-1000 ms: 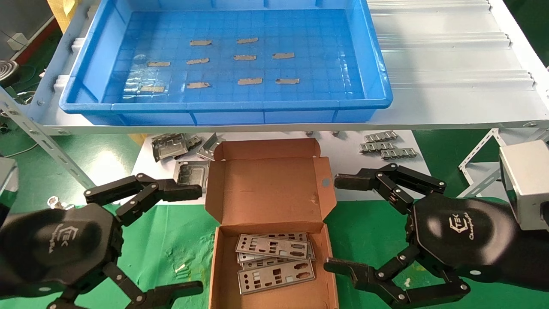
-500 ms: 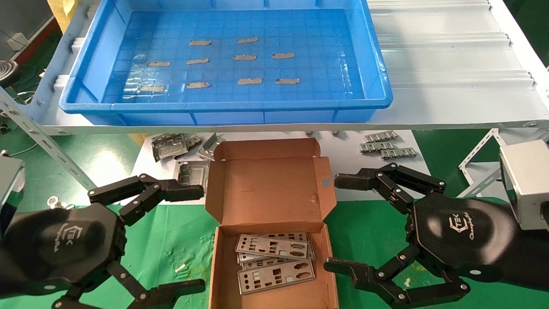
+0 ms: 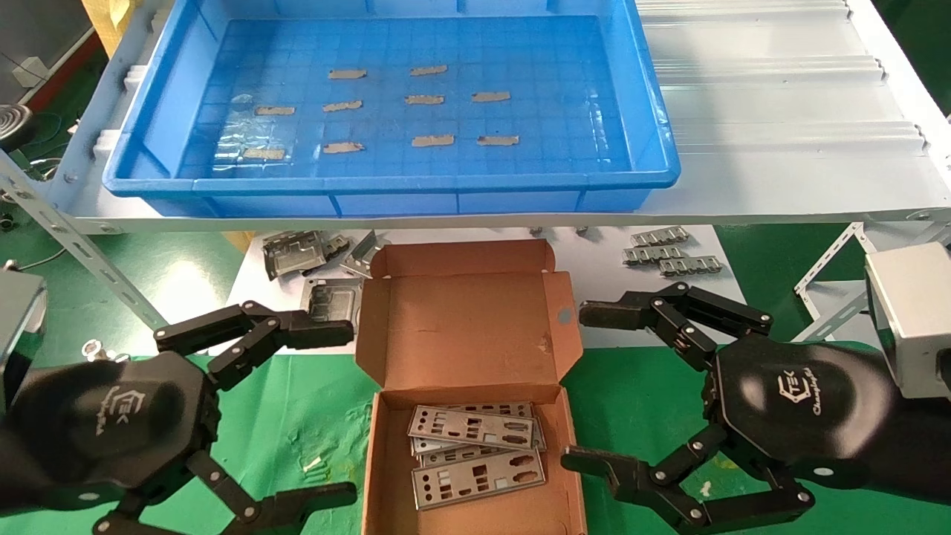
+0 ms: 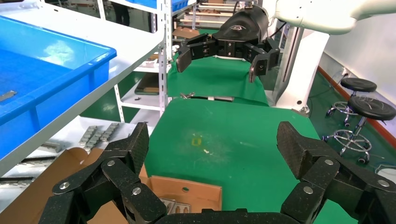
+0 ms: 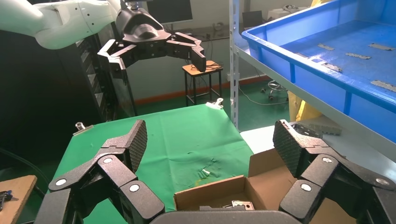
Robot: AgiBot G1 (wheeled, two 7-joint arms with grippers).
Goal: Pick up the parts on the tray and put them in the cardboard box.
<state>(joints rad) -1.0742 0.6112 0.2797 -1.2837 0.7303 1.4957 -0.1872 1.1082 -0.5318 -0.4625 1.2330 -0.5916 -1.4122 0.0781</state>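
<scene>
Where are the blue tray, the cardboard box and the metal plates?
tray (image 3: 394, 182), head view, front rim.
box (image 3: 468, 334), head view, inside of open lid.
plates (image 3: 475, 453), head view, stack inside the box.

Bright, even overhead light reaches me; glare patches sheen the tray (image 3: 639, 111) floor (left side), shadows soft.

A "TEK" logo marks the right gripper (image 3: 594, 390) housing.
</scene>
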